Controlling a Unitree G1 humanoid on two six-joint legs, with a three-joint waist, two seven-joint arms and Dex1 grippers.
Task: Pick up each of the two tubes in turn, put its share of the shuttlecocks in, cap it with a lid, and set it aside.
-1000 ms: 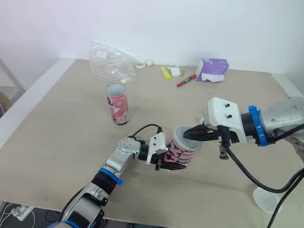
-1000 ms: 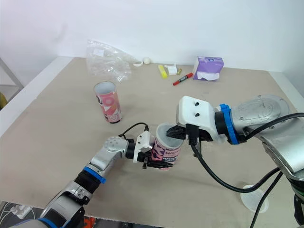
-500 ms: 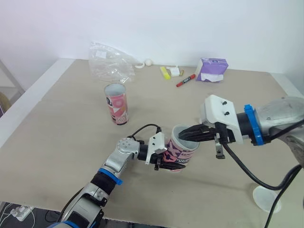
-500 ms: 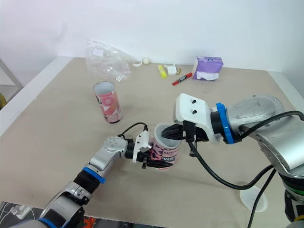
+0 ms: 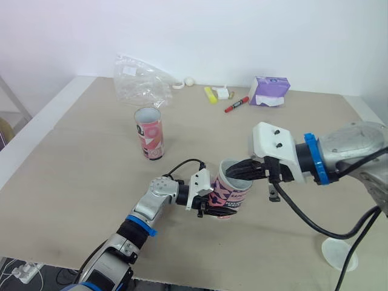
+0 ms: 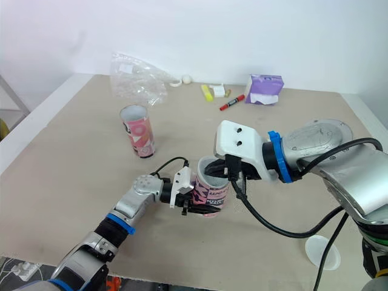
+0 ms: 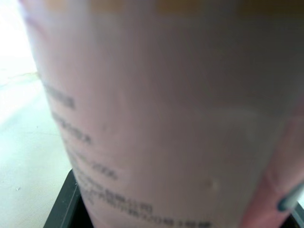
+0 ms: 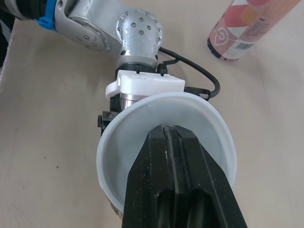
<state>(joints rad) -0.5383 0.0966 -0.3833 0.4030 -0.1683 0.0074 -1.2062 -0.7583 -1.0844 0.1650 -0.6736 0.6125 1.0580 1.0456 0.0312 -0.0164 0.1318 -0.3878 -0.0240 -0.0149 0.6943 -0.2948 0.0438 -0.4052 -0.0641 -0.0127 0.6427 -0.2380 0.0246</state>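
Working over a beige table (image 5: 73, 170) against a white wall (image 5: 242, 30), clamping a tilted pink tube (image 5: 233, 191) at frame centre in the left gripper (image 5: 212, 203) jaws. Holding the right gripper (image 8: 169, 135), fingers pressed together, in its open mouth; contents hidden. Leaving a second tube (image 5: 149, 133) upright, upper left.

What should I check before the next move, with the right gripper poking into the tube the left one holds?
1. Left gripper shut on the pink tube: ok, tube tilted toward the right arm.
2. Right gripper shut, tips inside the tube's mouth: ok.
3. Shuttlecocks in the tube: cannot tell, the fingers block the inside.
4. Lid lying on the table by the right arm: ok.
5. Second tube upright, open, well apart: ok.
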